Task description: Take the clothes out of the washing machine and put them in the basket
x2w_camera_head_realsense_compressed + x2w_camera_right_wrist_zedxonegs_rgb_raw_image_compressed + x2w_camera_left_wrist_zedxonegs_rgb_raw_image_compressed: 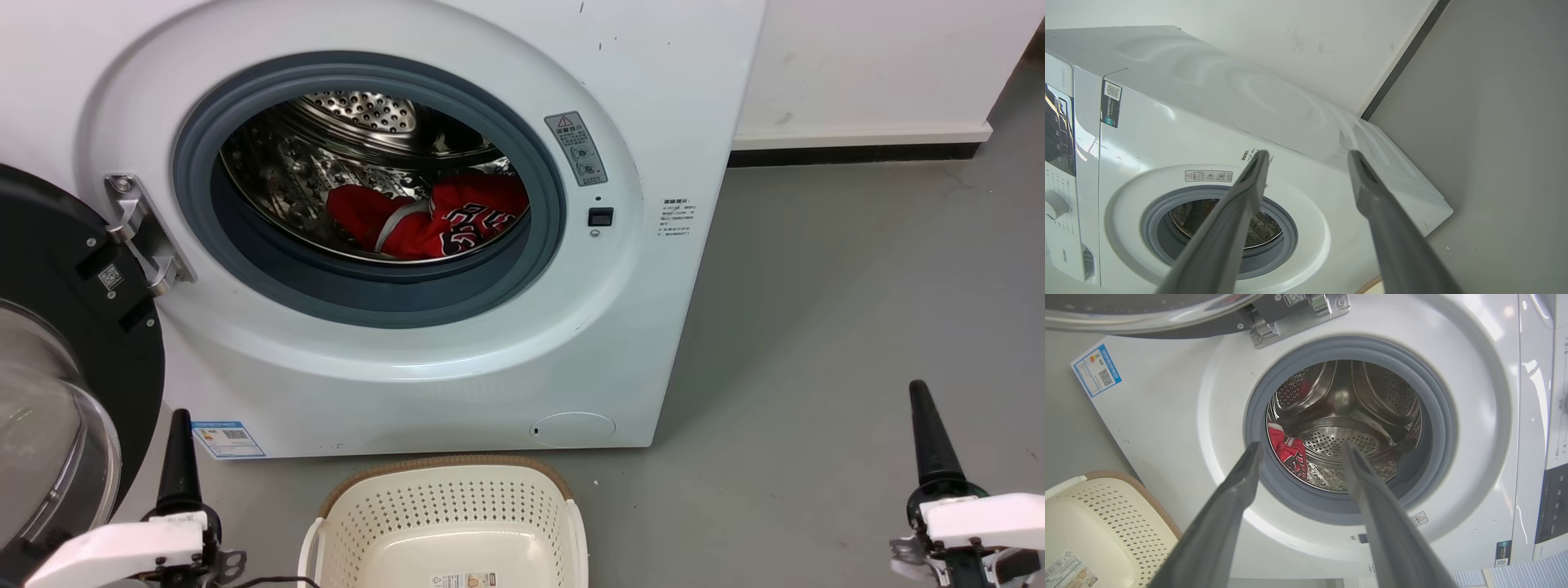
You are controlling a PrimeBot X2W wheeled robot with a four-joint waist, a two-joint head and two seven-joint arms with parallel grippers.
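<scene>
The washing machine (637, 327) stands with its door swung open, and the red clothes (424, 216) lie low in the steel drum, white trim and black lettering showing. In the left wrist view the clothes (1290, 451) sit at the drum's left edge. The cream basket (445, 467) rests on the floor right in front of the washer, between my arms, with nothing in it. My left gripper (178, 441) is low at the left, open and holding nothing; its own view frames the drum opening between its fingers (1302, 446). My right gripper (924, 412) is open over the floor at the right (1309, 153).
The open black-rimmed glass door (49, 367) hangs on its hinge (143, 237) close beside my left arm. Grey floor (857, 310) stretches to the washer's right, up to a white wall with a dark baseboard (849, 153). The basket (1118, 514) shows at the lower left of the left wrist view.
</scene>
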